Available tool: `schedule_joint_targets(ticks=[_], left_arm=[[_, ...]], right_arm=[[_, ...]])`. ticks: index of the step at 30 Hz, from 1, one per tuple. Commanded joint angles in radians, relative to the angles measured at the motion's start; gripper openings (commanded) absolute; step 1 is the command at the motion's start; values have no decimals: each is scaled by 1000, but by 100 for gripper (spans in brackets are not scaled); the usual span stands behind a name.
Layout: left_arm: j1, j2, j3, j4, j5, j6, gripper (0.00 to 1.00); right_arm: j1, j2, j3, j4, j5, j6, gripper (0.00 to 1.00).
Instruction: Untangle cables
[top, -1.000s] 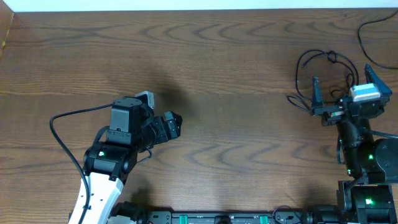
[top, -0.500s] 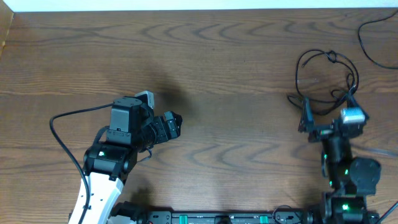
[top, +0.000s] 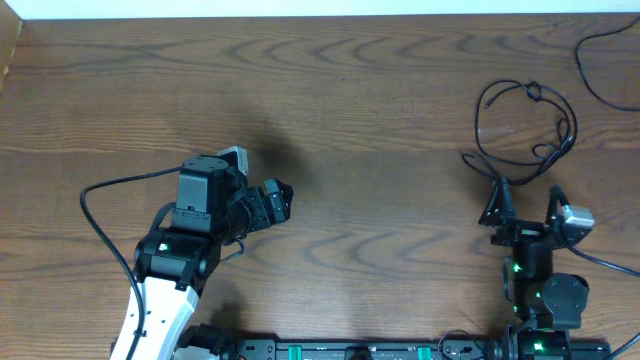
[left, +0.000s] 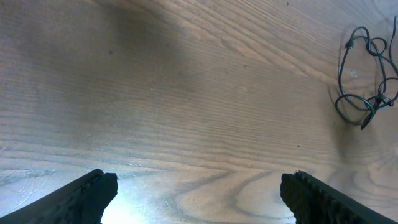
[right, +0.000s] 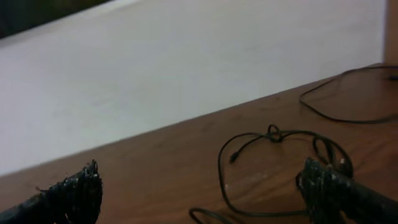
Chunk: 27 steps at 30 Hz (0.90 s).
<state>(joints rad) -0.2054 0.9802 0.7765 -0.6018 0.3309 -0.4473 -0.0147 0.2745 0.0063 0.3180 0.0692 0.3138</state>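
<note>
Cables: thin black cords looped and knotted into one loose tangle, flat on the desk, just ahead of the right gripper and clear of its fingertips.
Right gripper: fingers spread wide with nothing between them. In the wrist view the knot lies beyond the tips, a little toward the right finger.
Left gripper: the wrist view shows its fingers wide apart with only bare wood between them. The tangle is well away, far ahead and to its right.
Far edge: the desk ends beyond the tangle as seen from the right gripper, meeting a pale surface. There is some bare wood between the knot and that edge.
Right edge: a separate black cord curves in beyond and to the right of the right gripper, apart from the tangle, and runs off the frame.
Open room: a broad stretch of bare wood lies between the two grippers, and more ahead of the left gripper up to the far edge.
</note>
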Motion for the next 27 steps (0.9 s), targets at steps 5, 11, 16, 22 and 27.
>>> schedule_joint_targets(ticks=[5, 11, 16, 22, 27], left_arm=[[4, 0, 8, 0, -10, 9, 92], [4, 0, 8, 0, -10, 9, 92], [4, 0, 8, 0, -10, 9, 92], [4, 0, 8, 0, -10, 9, 92], [4, 0, 8, 0, -10, 9, 92]], right_arm=[[-6, -30, -1, -60, 129, 41, 99], [-6, -32, -1, -74, 142, 41, 99], [-23, -76, -1, -110, 142, 41, 99], [-77, -202, -1, -187, 131, 41, 99], [-77, -256, -1, -266, 35, 41, 99]])
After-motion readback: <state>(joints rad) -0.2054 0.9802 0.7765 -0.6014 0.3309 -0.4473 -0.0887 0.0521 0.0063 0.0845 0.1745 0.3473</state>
